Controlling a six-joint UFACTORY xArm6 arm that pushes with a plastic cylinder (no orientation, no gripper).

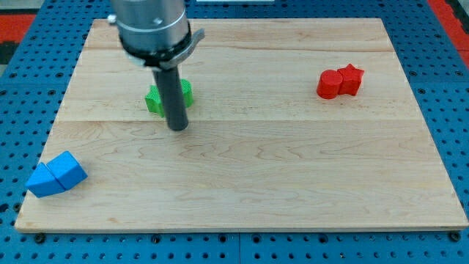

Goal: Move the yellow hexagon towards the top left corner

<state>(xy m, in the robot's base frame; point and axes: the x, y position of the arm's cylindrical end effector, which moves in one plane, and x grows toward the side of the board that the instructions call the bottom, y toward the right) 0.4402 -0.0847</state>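
No yellow hexagon shows in the camera view; I cannot tell whether the arm hides it. My tip [177, 127] rests on the wooden board [293, 176], left of its middle. Right behind the rod lie green blocks [155, 100], partly hidden by it, so their shapes are unclear. The tip sits just below them, at their lower edge or very close to it.
Two red blocks [340, 82] lie touching near the view's upper right. Two blue blocks [56, 175] lie touching at the board's lower left corner. The arm's grey body [152, 29] covers part of the board's top left area. A blue perforated table surrounds the board.
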